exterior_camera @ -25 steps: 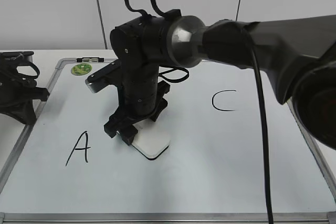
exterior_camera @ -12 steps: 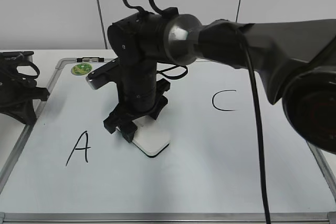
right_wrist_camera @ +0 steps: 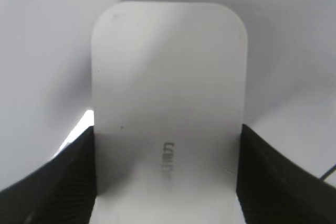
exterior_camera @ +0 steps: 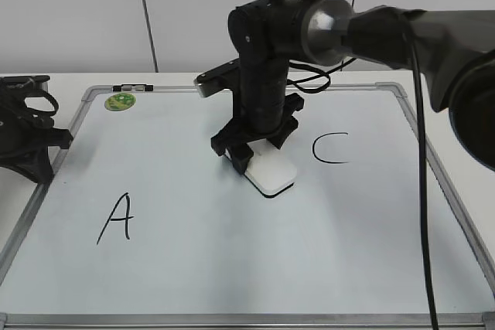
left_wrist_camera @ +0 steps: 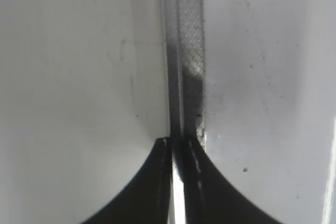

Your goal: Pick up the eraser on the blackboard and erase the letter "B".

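My right gripper (exterior_camera: 251,158) is shut on the white eraser (exterior_camera: 271,176), which lies flat on the blackboard (exterior_camera: 232,268) near its middle. In the right wrist view the eraser (right_wrist_camera: 168,98) fills the space between my two jaws (right_wrist_camera: 167,166), with grey lettering on top. No letter "B" shows on the board; the spot between the black "A" (exterior_camera: 114,218) and the black "C" (exterior_camera: 330,148) is bare white. My left gripper (exterior_camera: 23,141) rests at the board's left edge, and its jaws (left_wrist_camera: 177,142) are shut and empty over the metal frame (left_wrist_camera: 184,51).
A round green sticker (exterior_camera: 120,101) sits at the board's far left corner. The right arm (exterior_camera: 402,32) reaches in from the right above the board. A white wall stands behind the table.
My right gripper has slid the eraser from the left of the board's middle toward the right and slightly farther back, closer to the "C". The left arm has not moved.
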